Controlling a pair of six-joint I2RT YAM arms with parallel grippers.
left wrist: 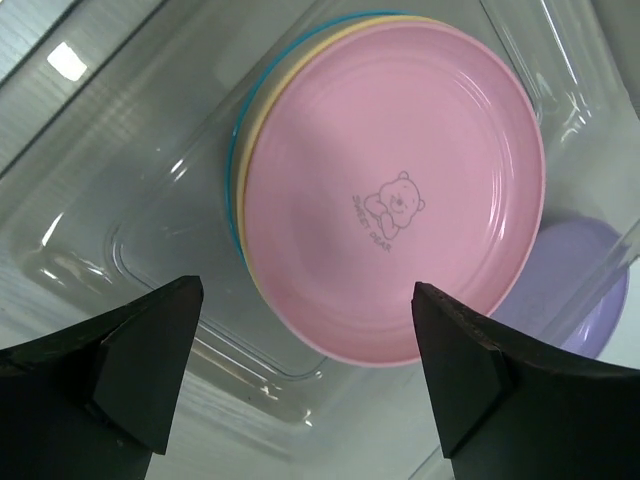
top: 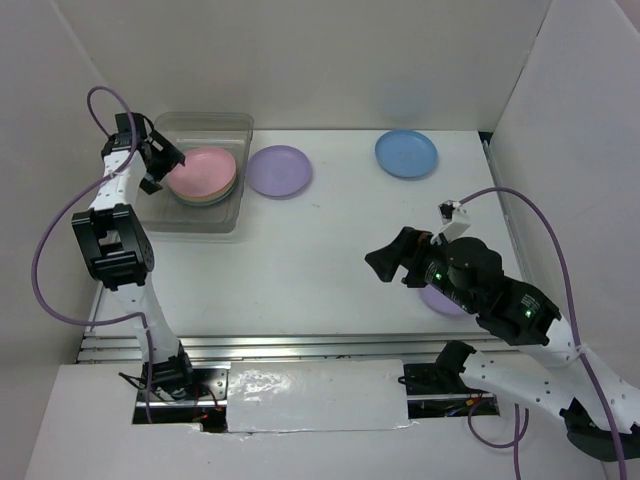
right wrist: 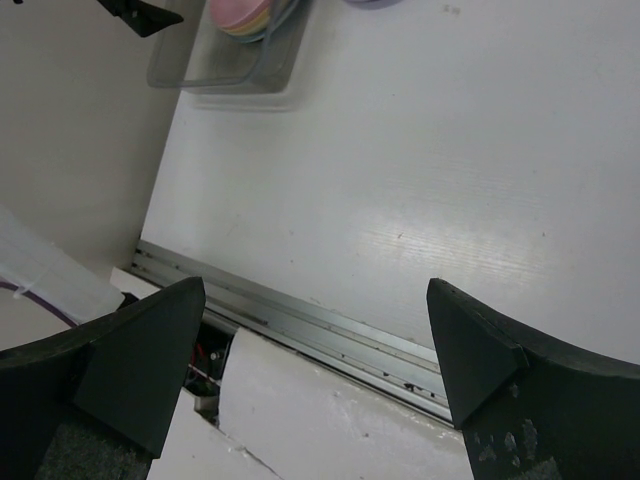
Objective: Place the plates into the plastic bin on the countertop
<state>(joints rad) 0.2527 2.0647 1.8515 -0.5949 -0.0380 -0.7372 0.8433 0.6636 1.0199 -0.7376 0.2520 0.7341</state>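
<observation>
The clear plastic bin point(top: 197, 223) stands at the back left of the countertop point(top: 320, 250). In it lies a stack of plates with a pink plate point(top: 203, 172) point(left wrist: 395, 190) on top; cream and blue edges show beneath it. My left gripper point(top: 168, 165) point(left wrist: 307, 290) hangs open just above the bin's left side, holding nothing. A lilac plate point(top: 279, 170) point(left wrist: 585, 285) lies right of the bin, and a blue plate point(top: 406, 153) at the back right. Another lilac plate point(top: 438, 301) is mostly hidden under my right arm. My right gripper point(top: 385, 260) point(right wrist: 316, 285) is open and empty above the countertop.
White walls close in the left, back and right sides. A metal rail point(top: 300, 345) point(right wrist: 300, 320) runs along the near edge, with the arm bases in front of it. In the right wrist view the bin point(right wrist: 235, 60) appears far off at the top left.
</observation>
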